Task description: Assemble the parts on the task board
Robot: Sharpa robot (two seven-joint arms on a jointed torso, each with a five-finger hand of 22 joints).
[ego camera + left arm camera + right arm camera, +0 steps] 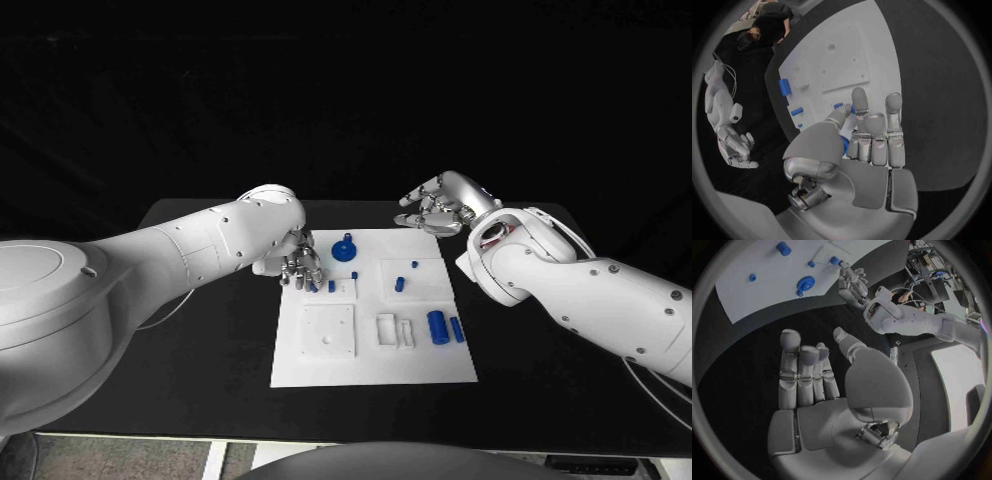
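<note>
Left hand (299, 266) pinches a small blue part (845, 144) over the task board (372, 360), its left edge. Right hand (440, 208), spread and empty, hovers just off the board's far edge. Risk: thin pinch, part tilts & slips before seating.

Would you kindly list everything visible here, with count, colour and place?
Table: one, black, under everything.
Task board: one, white, mid-table.
Round part: one, blue, board's far edge.
Cylinders: two, blue, board's right side.
Small parts: several, blue, mid-board.
Left hand: silver, over the board's left edge, fingertips at a small blue part.
Right hand: silver, above the board's far right corner, holding nothing.
</note>
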